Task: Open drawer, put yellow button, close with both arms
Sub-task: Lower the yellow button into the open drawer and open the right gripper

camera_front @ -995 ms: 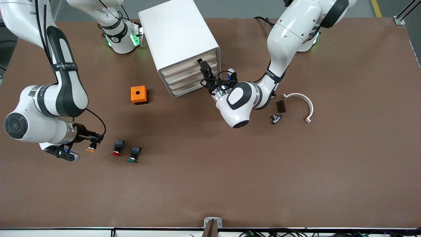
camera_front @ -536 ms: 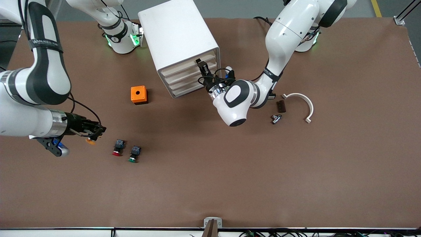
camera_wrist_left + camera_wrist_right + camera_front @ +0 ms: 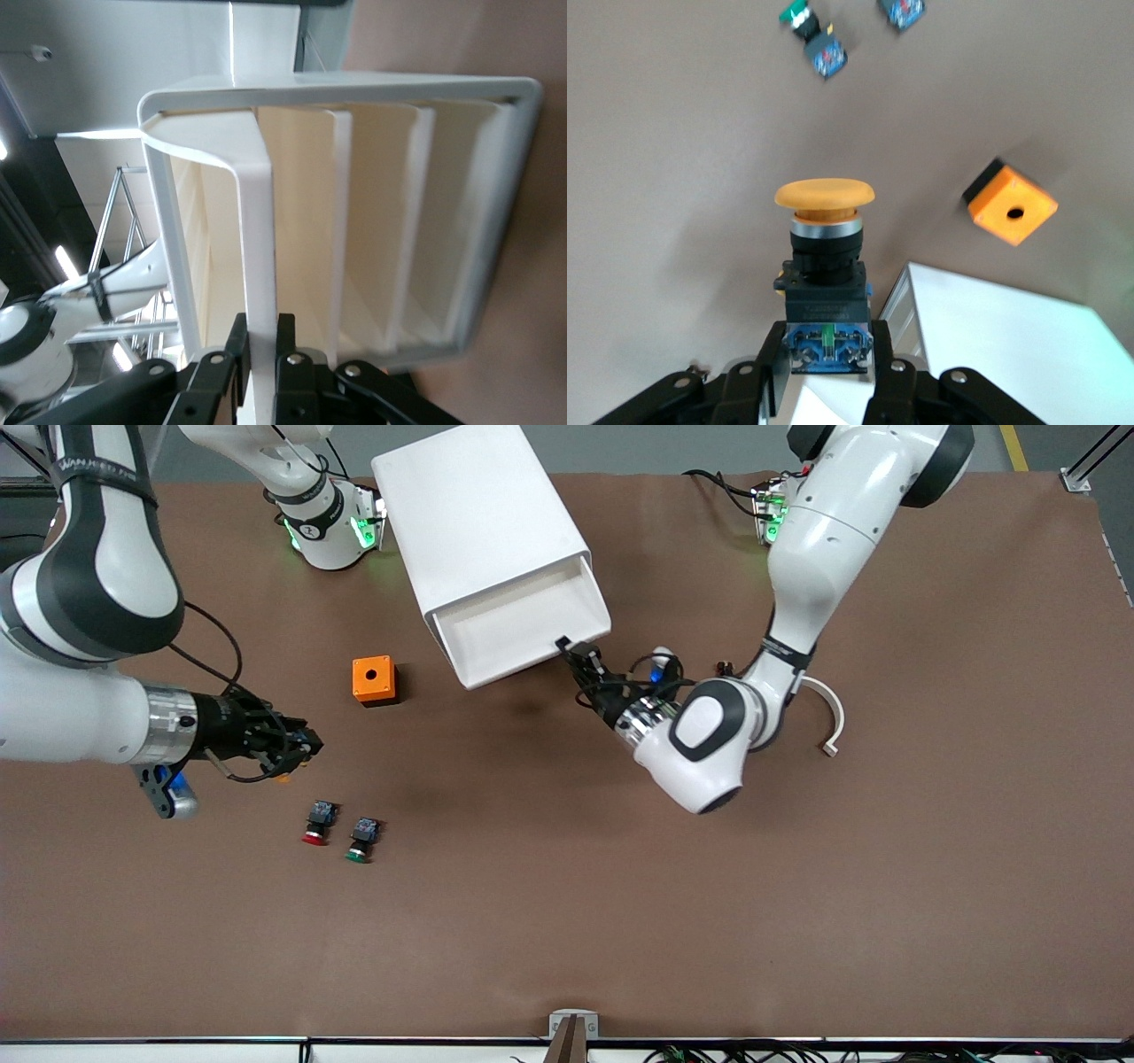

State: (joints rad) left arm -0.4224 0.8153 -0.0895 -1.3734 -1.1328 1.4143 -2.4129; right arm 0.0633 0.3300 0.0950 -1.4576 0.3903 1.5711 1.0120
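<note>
At cabinet, left fingers (image 3: 567, 647) pinch drawer (image 3: 523, 633) lip, right fingers (image 3: 306, 741) clamp round-capped yellow button (image 3: 823, 246).

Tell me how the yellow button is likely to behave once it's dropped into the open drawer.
Held by its blocky base in the right pincer, the yellow button looks rigid and probably light. Its round cap overhangs the body, so it may topple or roll a little. The top drawer, gripped at its front by the left pincer, looks smooth-floored, so sliding seems possible.

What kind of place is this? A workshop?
Probably a robotics lab: two white arms work at a brown table with a drawer cabinet and push-button switches, and cables along the edge.
</note>
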